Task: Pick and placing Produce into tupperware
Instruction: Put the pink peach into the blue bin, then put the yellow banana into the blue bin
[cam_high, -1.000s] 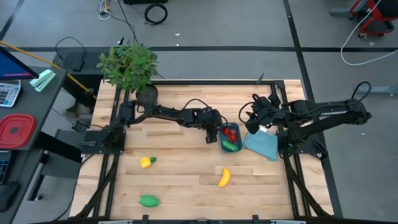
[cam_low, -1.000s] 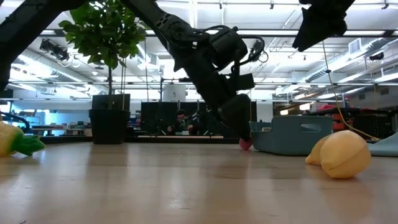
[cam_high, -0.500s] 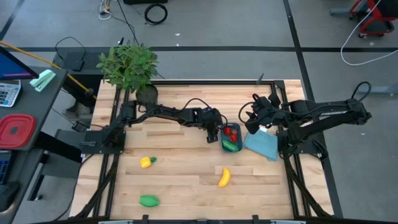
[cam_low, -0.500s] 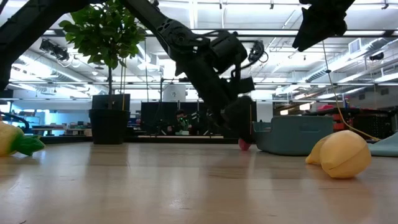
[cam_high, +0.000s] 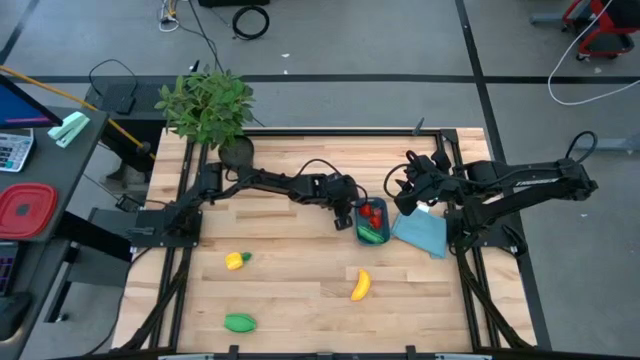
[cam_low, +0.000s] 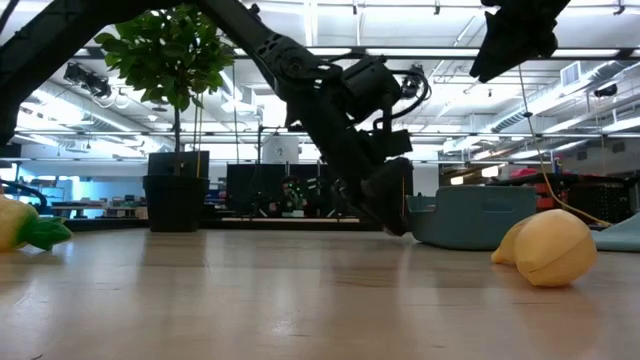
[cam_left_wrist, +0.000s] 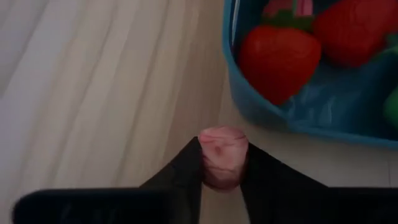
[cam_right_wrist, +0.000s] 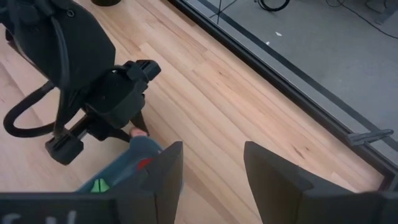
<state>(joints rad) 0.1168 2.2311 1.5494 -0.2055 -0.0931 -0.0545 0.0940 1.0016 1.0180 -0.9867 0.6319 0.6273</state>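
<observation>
Left gripper fingers clamp a small pink-red piece at the surface, tupperware wall just beyond. Risk, as I read it: piece clips the rim on lift, slips. Right gripper fingers apart, empty, farther off.

Light wood-plank table on grey concrete floor, dark seams crossing. Leafy potted plant at table's 11 o'clock corner. Side desk at 9 o'clock with red square container. Cable coil at 12 o'clock. Ceiling strip lights beyond.
</observation>
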